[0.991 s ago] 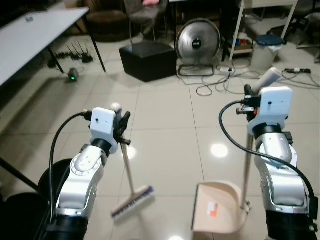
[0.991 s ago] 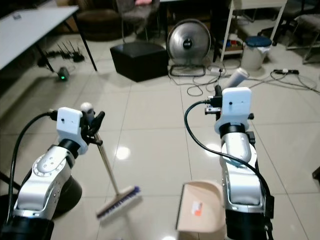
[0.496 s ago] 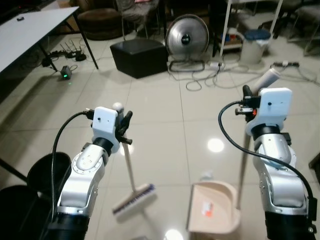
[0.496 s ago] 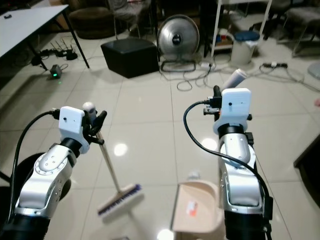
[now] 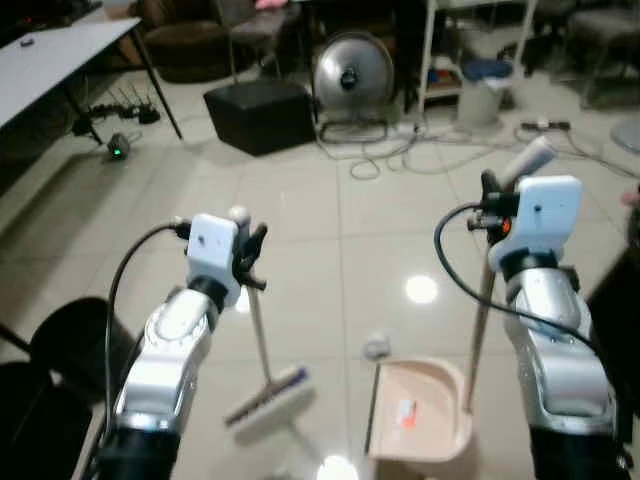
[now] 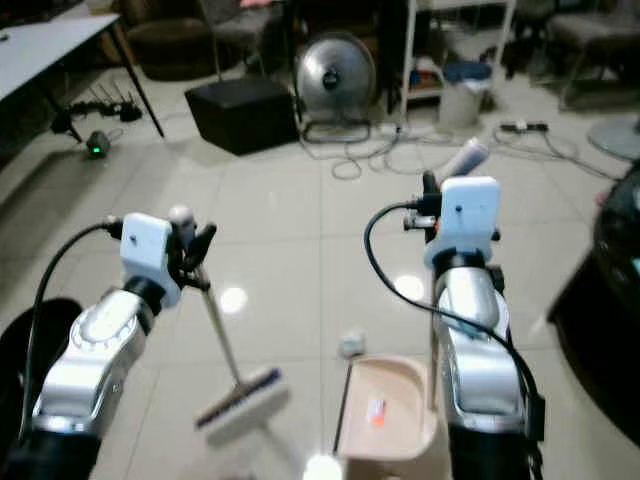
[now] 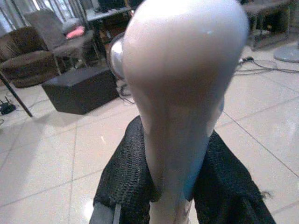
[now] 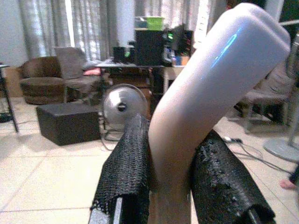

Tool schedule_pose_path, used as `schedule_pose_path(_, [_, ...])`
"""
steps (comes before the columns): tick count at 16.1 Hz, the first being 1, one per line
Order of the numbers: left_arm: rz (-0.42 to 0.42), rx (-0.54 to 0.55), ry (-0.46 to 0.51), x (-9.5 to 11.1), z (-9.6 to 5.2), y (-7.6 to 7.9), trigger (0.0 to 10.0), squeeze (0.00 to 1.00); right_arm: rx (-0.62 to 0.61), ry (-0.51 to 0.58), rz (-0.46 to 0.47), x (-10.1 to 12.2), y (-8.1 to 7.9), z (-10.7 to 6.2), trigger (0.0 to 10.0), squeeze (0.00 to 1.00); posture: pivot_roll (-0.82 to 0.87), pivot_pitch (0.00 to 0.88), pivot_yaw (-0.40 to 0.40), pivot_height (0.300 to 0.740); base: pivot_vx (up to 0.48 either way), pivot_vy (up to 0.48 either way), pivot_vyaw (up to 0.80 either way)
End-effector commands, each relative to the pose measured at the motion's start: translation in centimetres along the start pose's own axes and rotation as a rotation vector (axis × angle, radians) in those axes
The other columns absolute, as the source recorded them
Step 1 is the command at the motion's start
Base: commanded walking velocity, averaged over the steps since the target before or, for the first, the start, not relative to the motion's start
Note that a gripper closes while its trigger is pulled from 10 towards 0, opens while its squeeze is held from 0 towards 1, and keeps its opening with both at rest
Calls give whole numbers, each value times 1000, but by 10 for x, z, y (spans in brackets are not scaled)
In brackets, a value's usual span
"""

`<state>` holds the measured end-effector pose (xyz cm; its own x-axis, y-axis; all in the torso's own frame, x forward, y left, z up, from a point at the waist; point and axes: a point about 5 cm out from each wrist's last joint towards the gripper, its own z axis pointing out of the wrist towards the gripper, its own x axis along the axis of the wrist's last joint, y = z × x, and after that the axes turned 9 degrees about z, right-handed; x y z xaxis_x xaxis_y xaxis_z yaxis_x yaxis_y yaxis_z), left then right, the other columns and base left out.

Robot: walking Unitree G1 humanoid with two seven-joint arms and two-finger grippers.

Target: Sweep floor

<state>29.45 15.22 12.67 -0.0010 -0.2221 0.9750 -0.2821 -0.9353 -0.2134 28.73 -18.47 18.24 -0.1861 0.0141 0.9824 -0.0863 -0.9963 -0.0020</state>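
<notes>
Glossy tile floor (image 5: 330, 240); left fingers (image 7: 126, 172) clenching broom (image 5: 262, 350); right fingers (image 8: 126, 168) dustpan (image 5: 420, 415).

The floor (image 5: 330, 250) is pale glossy tile with lamp glare on it. Near the robot, a broom head (image 5: 268, 398) rests on the tiles, and beside it to the right sits a beige dustpan (image 5: 418, 420). A small pale bit of debris (image 5: 376, 347) lies just beyond the dustpan's far left corner. Farther off stand a black box (image 5: 260, 115) and a round fan (image 5: 352, 75), with loose cables (image 5: 420, 145) trailing across the tiles.
</notes>
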Motion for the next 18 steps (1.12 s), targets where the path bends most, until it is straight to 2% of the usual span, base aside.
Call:
schedule_pose_path(1, [-49,20,9,5,0,-9,10000,0,20,43,-4,10,-5,1,10000,0,-48,0,131,740,0,476,0])
schedule_pose_path(4, [-32,42,12,6,0,-12,10000,0,23,39,-1,10,-6,0,10000,0,-52,0,135,740,0,476,0])
schedule_pose_path(6, [-19,48,4,7,1,-14,10000,0,21,36,8,10,-7,0,10000,0,-47,0,138,740,0,0,0])
schedule_pose_path(7, [-31,55,21,11,3,-15,10000,0,19,39,12,11,-7,1,10000,0,-36,0,141,740,0,0,0])
schedule_pose_path(11, [14,84,90,26,10,-17,10000,0,-28,51,-2,9,-4,2,10000,0,13,3,113,740,0,0,0])
schedule_pose_path(14, [22,103,111,28,10,-18,10000,0,-43,23,50,3,-8,3,10000,0,24,4,116,740,0,0,0])
schedule_pose_path(16, [23,98,125,31,12,-17,10000,0,-42,32,58,5,-9,4,10000,0,22,2,123,740,0,0,-800])
schedule_pose_path(18, [30,95,127,31,14,-15,10000,0,-62,21,35,1,-6,2,10000,0,20,0,124,740,285,0,0])
